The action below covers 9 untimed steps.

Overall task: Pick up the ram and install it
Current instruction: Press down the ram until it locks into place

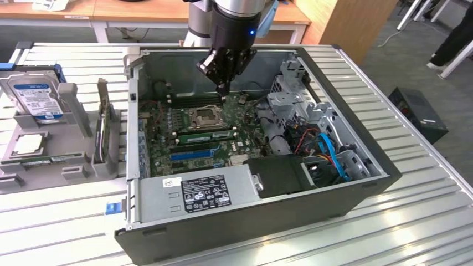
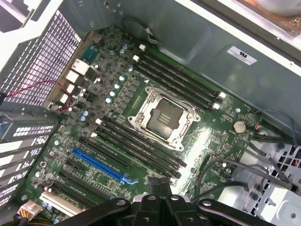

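Note:
The ram (image 1: 205, 134) looks like a long narrow green stick standing in a slot just beside the CPU socket (image 1: 205, 116), inside the open computer case (image 1: 258, 221). My gripper (image 1: 221, 88) hangs above the motherboard near the slots on the near side of the socket, fingers shut with nothing between them. In the wrist view the dark fingers (image 2: 160, 186) are closed together over the board, close to the end of the black memory slots (image 2: 136, 146) beside the socket (image 2: 162, 117). I cannot tell whether the fingertips touch anything.
A grey holder (image 1: 70, 166) at the exterior view's left carries a hard drive (image 1: 33, 94), an upright green expansion card (image 1: 103, 127) and a square chip (image 1: 28, 144). In the case, a drive cage (image 1: 296, 105), blue cables (image 1: 329, 152) and the power supply (image 1: 203, 194) crowd the board.

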Each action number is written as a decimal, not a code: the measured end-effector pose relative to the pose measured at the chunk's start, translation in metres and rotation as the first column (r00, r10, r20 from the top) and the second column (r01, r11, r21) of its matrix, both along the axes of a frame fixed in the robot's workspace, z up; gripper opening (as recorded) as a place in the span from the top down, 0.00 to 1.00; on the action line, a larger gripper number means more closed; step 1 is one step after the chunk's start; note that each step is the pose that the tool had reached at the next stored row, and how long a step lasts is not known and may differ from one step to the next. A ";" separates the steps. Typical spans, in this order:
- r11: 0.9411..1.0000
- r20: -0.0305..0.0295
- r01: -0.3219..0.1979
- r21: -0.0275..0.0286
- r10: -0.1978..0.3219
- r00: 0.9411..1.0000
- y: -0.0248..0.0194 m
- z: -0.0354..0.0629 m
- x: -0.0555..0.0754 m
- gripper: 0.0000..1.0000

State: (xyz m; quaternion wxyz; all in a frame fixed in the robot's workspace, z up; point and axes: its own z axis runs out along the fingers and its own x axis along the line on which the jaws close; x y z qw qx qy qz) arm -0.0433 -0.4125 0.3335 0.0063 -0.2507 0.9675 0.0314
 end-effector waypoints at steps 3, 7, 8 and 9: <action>1.000 -0.005 0.000 0.000 0.000 1.000 0.0000 -0.0001 0.000 0.90; 1.000 -0.024 0.000 -0.001 0.000 1.000 0.0000 0.0000 0.000 0.90; 1.000 -0.024 0.000 -0.001 0.000 1.000 0.0000 0.0001 0.000 0.90; 1.000 -0.024 0.000 -0.001 0.000 1.000 0.0000 0.0001 0.000 0.90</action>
